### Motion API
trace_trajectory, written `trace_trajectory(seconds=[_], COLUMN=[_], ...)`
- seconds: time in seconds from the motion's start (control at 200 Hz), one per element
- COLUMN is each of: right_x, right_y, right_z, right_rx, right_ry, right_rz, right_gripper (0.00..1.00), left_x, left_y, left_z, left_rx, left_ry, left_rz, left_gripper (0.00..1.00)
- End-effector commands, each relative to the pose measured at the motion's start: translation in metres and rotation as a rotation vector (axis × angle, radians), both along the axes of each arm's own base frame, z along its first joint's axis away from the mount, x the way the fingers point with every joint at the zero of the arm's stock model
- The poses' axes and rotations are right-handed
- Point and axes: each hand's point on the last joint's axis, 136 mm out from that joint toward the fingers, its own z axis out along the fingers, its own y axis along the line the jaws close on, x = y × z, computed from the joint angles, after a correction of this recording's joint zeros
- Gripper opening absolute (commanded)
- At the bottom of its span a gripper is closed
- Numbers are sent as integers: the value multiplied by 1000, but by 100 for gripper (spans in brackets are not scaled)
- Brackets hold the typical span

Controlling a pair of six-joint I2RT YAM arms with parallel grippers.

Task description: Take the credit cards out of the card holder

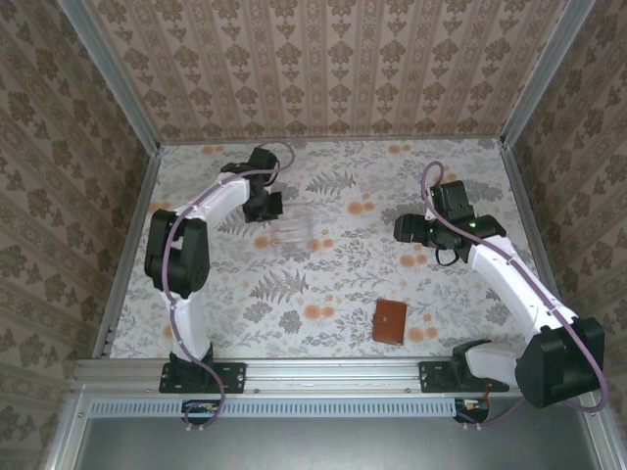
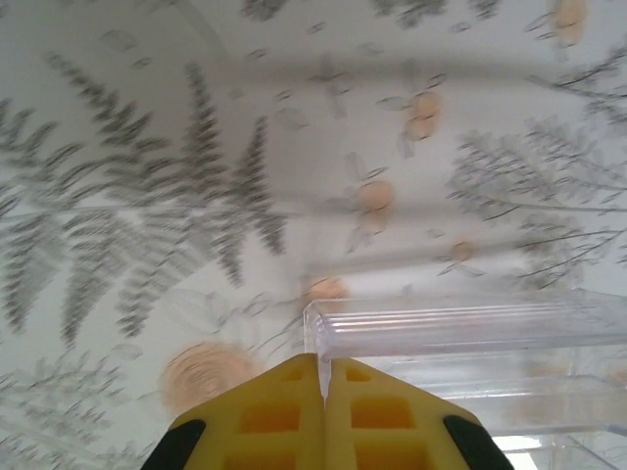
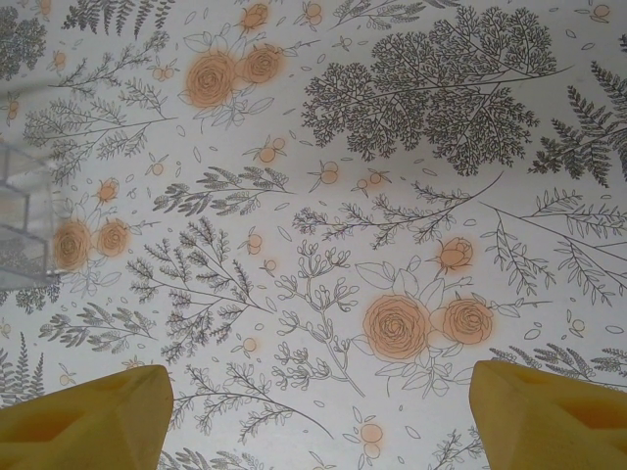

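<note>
At five o'clock, card holder (image 1: 390, 321), likely light and floppy, best pinched edgewise; left pincer (image 2: 323, 364) shut, right pincer (image 3: 318, 372) wide.

Table (image 1: 333, 294): white, printed with grey ferns and orange roses (walls (image 1: 333, 69): beige damask). Card holder (image 1: 390, 321): reddish-brown. Box (image 1: 294, 230): clear. left end effector (image 2: 323, 370) and right end effector (image 3: 318, 380): yellow fingers (image 3: 88, 421).

The bench (image 1: 323, 279) is white, with grey ferns and orange flowers all over it. A small brown card holder (image 1: 390, 321) lies shut on it, near the front edge. A clear plastic box (image 1: 292, 228) sits farther back, well apart from it.
</note>
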Motion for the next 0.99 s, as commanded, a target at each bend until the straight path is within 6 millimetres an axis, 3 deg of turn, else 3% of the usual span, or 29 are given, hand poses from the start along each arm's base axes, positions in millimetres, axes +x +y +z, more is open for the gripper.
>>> trace_trajectory(seconds=[0.0,0.035,0.16,0.33,0.64,0.99], right_x=[0,1,4,6,3,-26], right_y=[1,2,4,5,4,16], right_z=[9,8,7,5,1,-6], right_rx=[7,10,11,5,-13,37], right_ry=[-16,-17,-15,-8,21,131], right_rz=[-11,-9,1,10,26,30], right_gripper=[81,81,81,81,83,84], left_x=[8,7,17,27,31,30], left_y=[-20,-37,-65,-88,-95,-97], left_z=[7,7,8,6,4,33], left_rx=[4,2,2,20,26,-2], left_ry=[1,-1,0,8,24,-20], left_rz=[-16,-45,-86,-118,-118,-133], left_gripper=[3,3,3,3,10,18])
